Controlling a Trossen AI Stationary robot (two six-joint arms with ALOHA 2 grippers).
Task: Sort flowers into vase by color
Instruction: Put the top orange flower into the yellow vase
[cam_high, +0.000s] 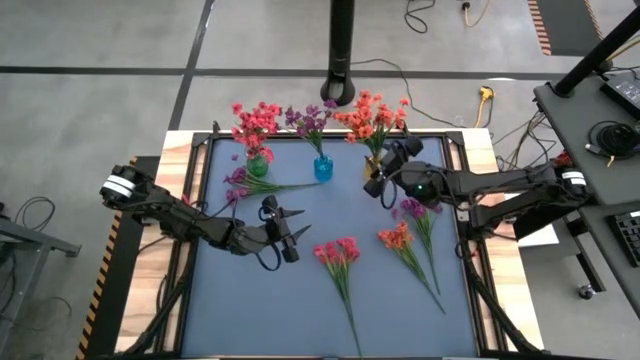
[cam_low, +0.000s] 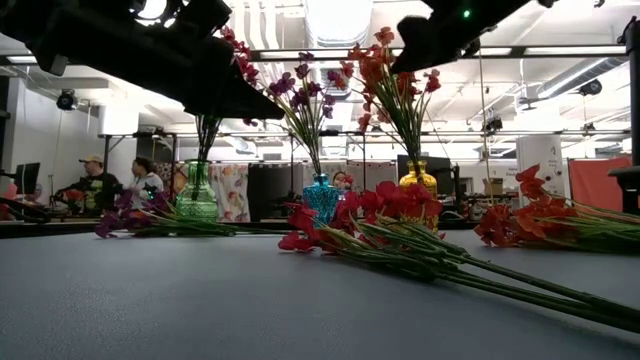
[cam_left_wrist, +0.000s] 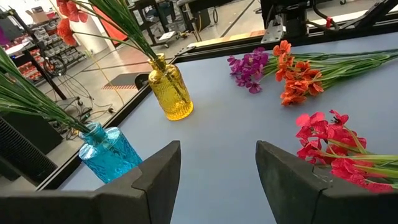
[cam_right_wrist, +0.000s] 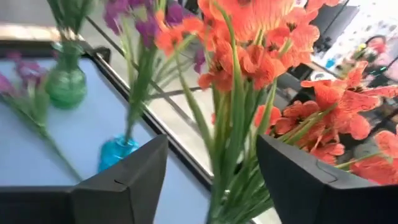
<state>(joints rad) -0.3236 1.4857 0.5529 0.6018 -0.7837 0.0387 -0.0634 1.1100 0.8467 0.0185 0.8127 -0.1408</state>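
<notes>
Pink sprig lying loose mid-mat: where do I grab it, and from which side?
Grip the pink sprig on its thin bare stem just below the blossoms, coming straight down from above. It lies flat on the mat, stem trailing toward the near edge. The open left gripper is closest.

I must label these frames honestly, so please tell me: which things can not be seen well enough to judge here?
- Yellow vase, high view: mostly hidden under the right claw and the orange blossoms.
- Right wrist view: stems stand between the fingers; whether they are touched is unclear, and the vase is out of frame.
- Left claw, low view: only a dark shape, cut off at the top.
</notes>
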